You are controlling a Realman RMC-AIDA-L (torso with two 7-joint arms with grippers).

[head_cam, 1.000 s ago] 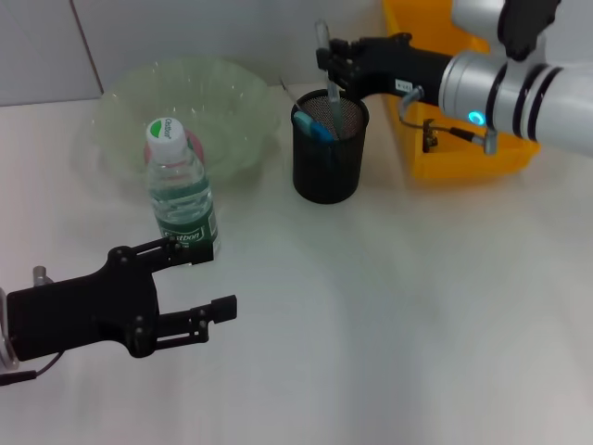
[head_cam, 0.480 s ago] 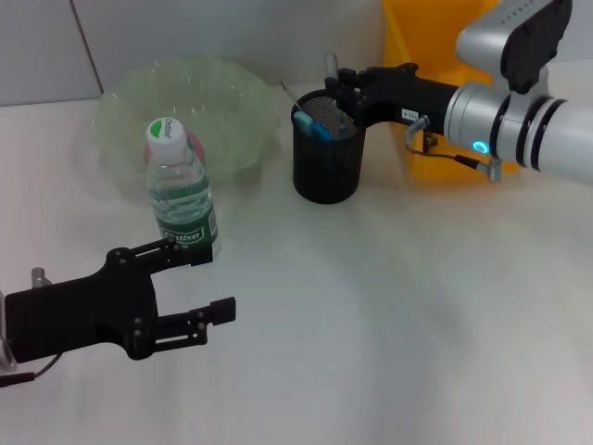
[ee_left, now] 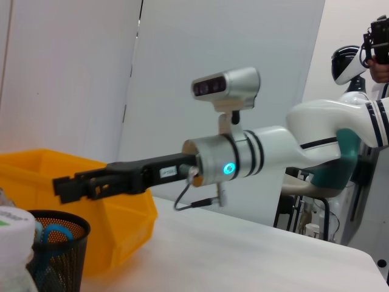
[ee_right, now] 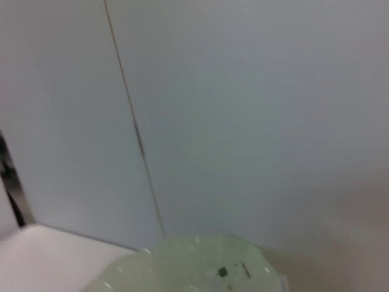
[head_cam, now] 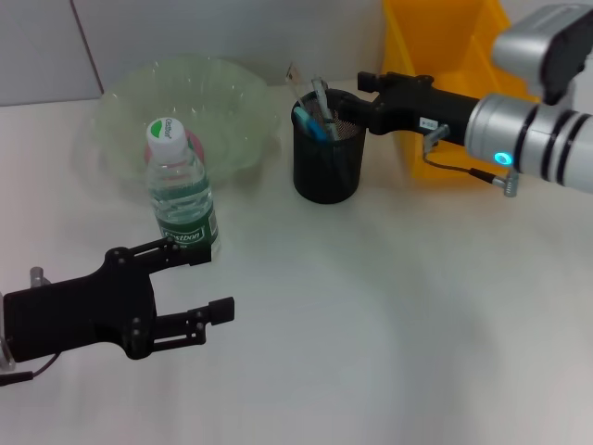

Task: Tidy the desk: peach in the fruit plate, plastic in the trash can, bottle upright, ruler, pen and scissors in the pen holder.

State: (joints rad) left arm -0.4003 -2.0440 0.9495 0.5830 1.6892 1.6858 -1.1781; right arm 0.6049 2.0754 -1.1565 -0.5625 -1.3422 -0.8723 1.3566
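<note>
The right gripper (head_cam: 369, 100), in the upper middle of the head view, sits just beside the far rim of the pen holder (head_cam: 328, 158), level with its mouth. Its fingers are about half open and still parting; nothing shows between them. That spot fits a drop into the cup, since the arm reaches in from the upper right, passing in front of the yellow bin (head_cam: 435, 56).

Inside the pen holder stand the scissors (head_cam: 311, 123) with blue handles and a clear ruler (head_cam: 321, 95), both leaning against the wire wall, which keeps them upright. A thin pale strip pokes out behind the cup; I cannot say what it is.

Left of the cup, the bottle (head_cam: 178, 190) stands upright with its green-and-white cap up, in front of the fruit plate (head_cam: 232, 102), a pale green bowl in the upper left. A bit of pink shows behind the bottle's neck, probably the peach lying in the bowl, though it is mostly hidden.

The left gripper (head_cam: 204, 283) hangs at the lower left, fingers spread wide and holding nothing, its upper finger close to the bottle's base, seemingly idle.

The desk (head_cam: 389, 315) shows no loose plastic, so the tidying looks almost finished.
</note>
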